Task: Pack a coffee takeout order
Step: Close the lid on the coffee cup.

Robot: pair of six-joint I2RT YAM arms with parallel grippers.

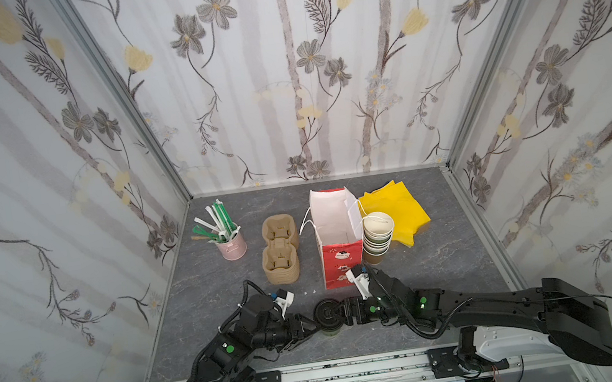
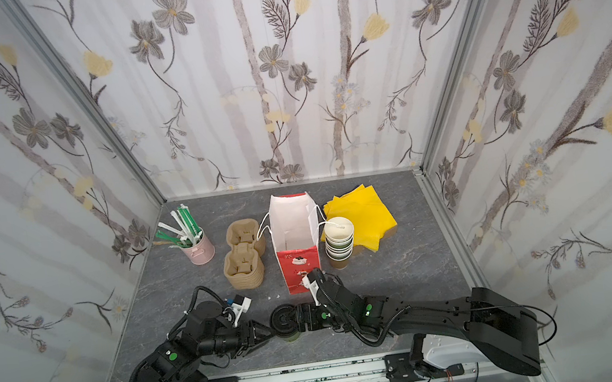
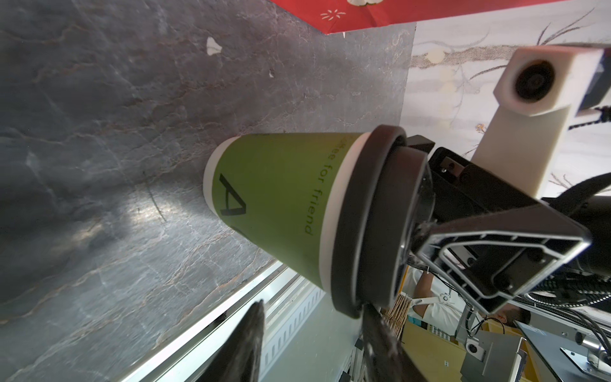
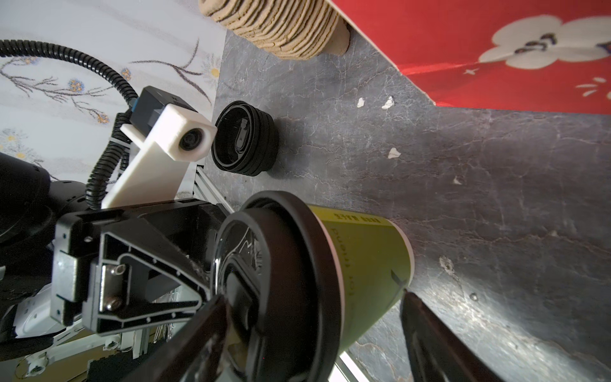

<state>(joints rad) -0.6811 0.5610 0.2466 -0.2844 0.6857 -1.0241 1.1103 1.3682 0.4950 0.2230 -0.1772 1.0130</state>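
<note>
Grey surface [image 1: 446, 262]: black-lidded paper cup [image 3: 274, 205] stands upright at the near edge, left pincer [image 1: 308, 330] and right pincer [image 1: 342, 311] crowding its lid [image 1: 326, 313] from either side, jaws apart, gripping nothing. An uneven squeeze could tip it or pop the lid.

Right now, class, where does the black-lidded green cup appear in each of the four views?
In a top view: black-lidded green cup front centre.
In a top view: same spot.
Left wrist: mid-picture, side on.
Right wrist: foreground, lid nearest the camera.
Shared landmark: red paper bag, just behind the cup.
</note>
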